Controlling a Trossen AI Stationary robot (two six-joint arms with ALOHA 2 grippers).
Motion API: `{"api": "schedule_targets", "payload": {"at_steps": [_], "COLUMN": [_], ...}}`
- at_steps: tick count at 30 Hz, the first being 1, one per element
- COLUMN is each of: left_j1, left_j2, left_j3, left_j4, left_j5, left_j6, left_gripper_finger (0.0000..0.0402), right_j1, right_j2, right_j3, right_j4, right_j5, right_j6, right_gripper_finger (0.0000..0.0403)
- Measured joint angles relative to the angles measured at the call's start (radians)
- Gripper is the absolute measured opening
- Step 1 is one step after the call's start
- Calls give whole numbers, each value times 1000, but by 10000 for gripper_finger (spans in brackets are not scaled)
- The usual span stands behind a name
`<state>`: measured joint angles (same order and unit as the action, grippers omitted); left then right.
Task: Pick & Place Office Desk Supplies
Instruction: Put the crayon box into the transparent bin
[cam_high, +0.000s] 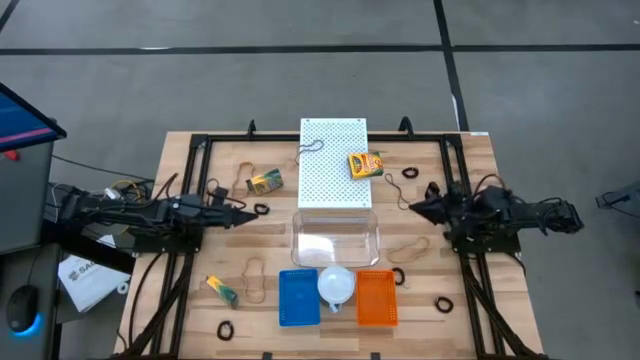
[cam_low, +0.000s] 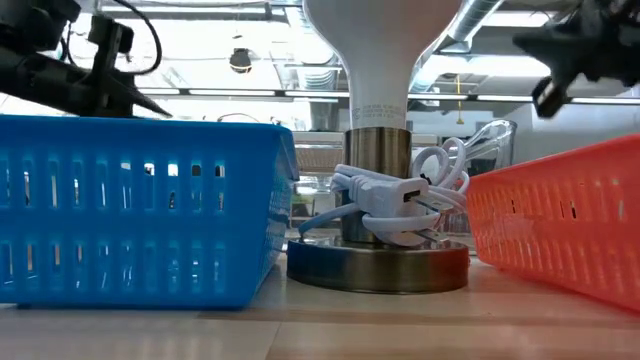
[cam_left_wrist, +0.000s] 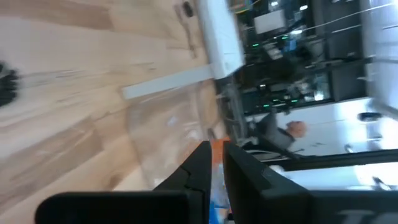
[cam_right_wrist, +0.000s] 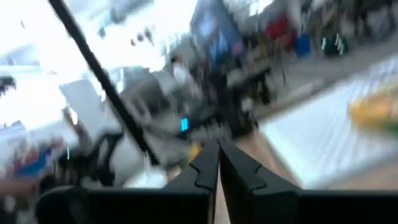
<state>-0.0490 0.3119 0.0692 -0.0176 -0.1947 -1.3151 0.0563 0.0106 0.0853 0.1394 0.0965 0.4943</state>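
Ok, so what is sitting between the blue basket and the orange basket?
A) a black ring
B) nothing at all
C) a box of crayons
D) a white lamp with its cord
D: the white lamp stands between the blue basket and the orange basket, and the low view shows its round metal base with a white cord bundled around the stem.

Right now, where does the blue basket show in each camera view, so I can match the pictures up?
High view: blue basket at the table's near edge, left of the white lamp.
Low view: blue basket fills the left side, close to the camera.
Left wrist view: only a blue sliver past the fingers; cannot tell whether it is the basket.
Right wrist view: not in it.
Shared landmark: the lamp, between the blue basket and the orange basket.
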Motion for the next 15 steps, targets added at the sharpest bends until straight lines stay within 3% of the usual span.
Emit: {"api": "schedule_targets", "payload": {"at_steps": [7,11,15], "left_j1": [0,0,0], "left_j2": [83,114,129], "left_j3": [0,0,0], "left_j4": [-21,14,20], "left_j5": [0,0,0], "left_j6": [102,112,113], "left_gripper_finger": [41,43,44], "right_j1": [0,0,2], "right_j2": [2,1,2], "right_j3": [1,3,3], "right_j4": [290,393,347], "right_j5": [197,225,218], "right_j6": [10,56,144], "right_gripper_finger": [12,12,12]}}
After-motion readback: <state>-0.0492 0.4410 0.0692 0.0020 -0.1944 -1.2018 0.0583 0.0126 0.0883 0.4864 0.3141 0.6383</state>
